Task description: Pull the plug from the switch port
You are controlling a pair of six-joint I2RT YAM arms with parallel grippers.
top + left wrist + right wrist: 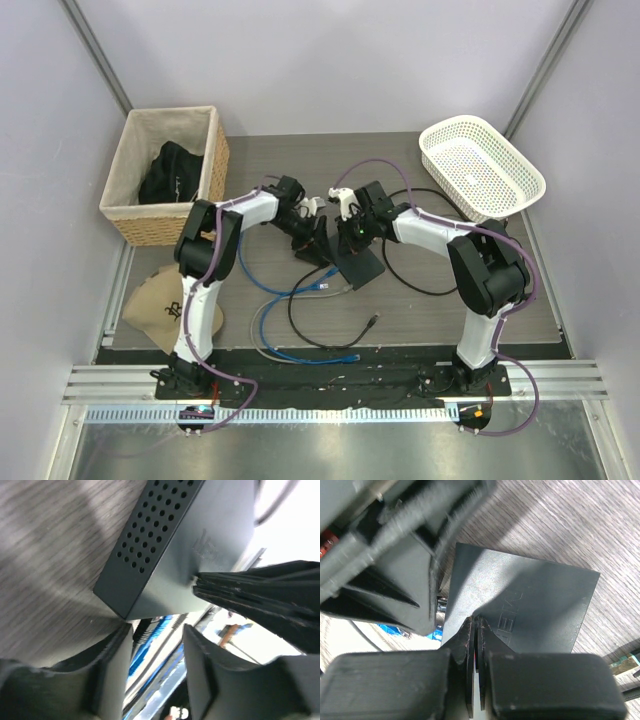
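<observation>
One switch (pixel 165 575) corner just beyond left pincer (pixel 156 630)

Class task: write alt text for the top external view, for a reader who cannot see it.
Two robot arms lean inward, the left gripper and right gripper meeting over a flat black switch at the centre of the table. A blue cable and a black cable loop towards the near edge. A wicker basket stands back left, a white basket back right.

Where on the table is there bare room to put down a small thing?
Bare: the far strip between wicker basket and white basket, and the near right corner past the right arm. Crowded: the middle, around switch, cables, left gripper and right gripper.
</observation>
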